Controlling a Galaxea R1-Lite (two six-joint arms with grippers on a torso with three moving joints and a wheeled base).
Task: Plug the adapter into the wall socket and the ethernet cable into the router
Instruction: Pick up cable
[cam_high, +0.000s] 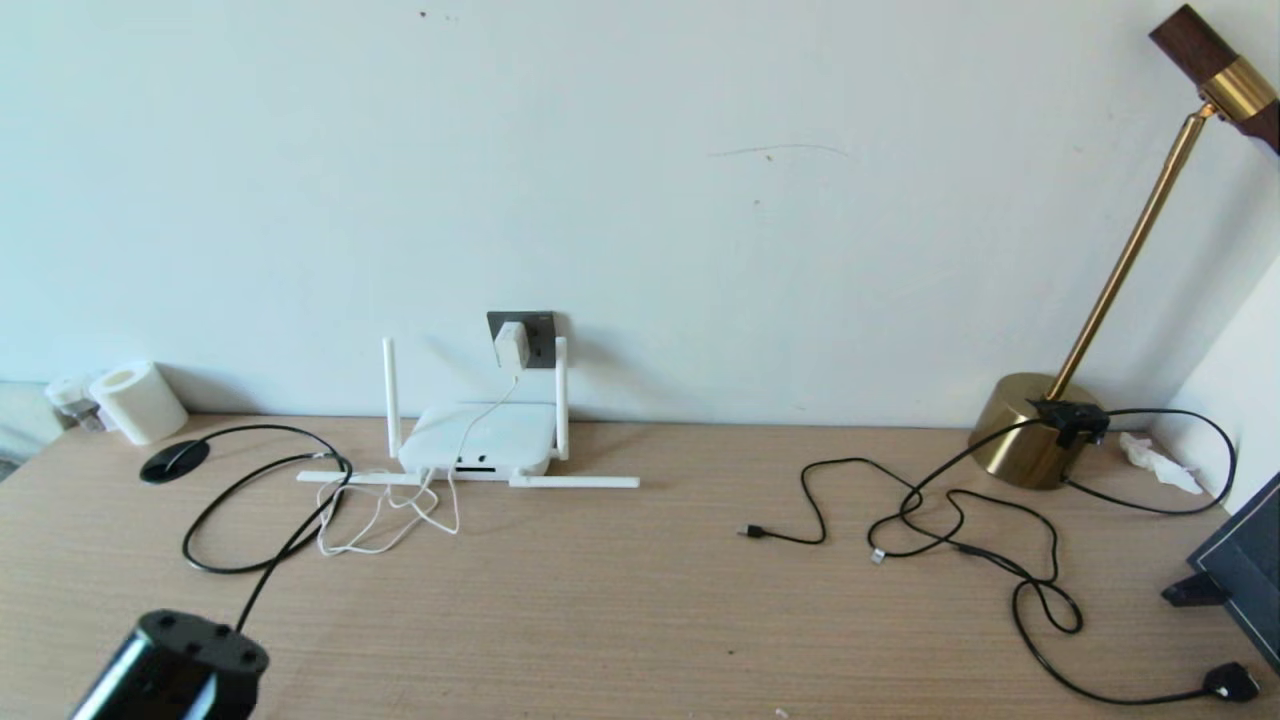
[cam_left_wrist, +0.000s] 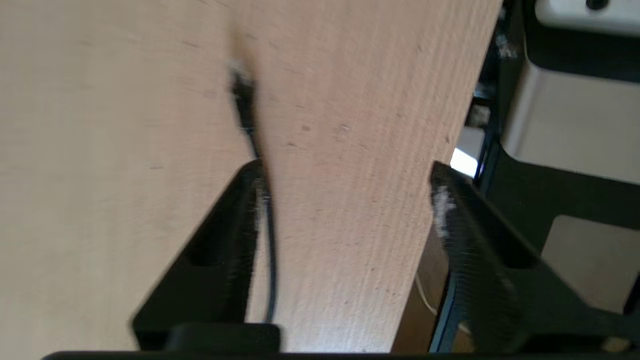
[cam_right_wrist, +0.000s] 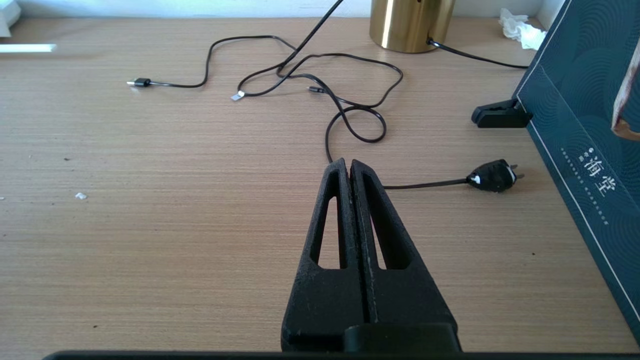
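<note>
Adapter (cam_high: 511, 345): I see it plugged into the socket (cam_high: 540, 328) on the wall, above the router; its thin white cord (cam_high: 390, 515) drops across the router's top and lies in loose loops on the table just in front.
Socket: dark grey plate on the wall, partly covered by the adapter.
Router (cam_high: 478, 440): white box against the wall on the table (cam_high: 640, 620); two antennas upright, two lying flat along its front edge. Dark ports face me.
Ethernet cable (cam_high: 262, 500): black, runs from a round black grommet (cam_high: 175, 461) at far left, curves toward the router's left front, then loops back down toward my left arm. In the left wrist view its plug end (cam_left_wrist: 243, 95) lies on the table ahead of the claw, blurred, and the cable passes close along the inner face of one finger; I cannot tell whether it touches.
Left claw (cam_left_wrist: 345, 175): spread wide over the table near its front edge, pinching nothing that I can make out. In the head view only the arm's black housing shows at lower left.
Right claw (cam_right_wrist: 350, 167): fingers pressed together, empty, parked low over the table on the right.
Thin black cables (cam_high: 960, 530): tangled on the right half, with small connectors and a black mains plug (cam_high: 1232, 682).
Lamp (cam_high: 1040, 430): brass base at far right by the wall.
Paper roll (cam_high: 138, 402): white, far left by the wall.
Dark box (cam_right_wrist: 590, 150): stands at the right edge.
</note>
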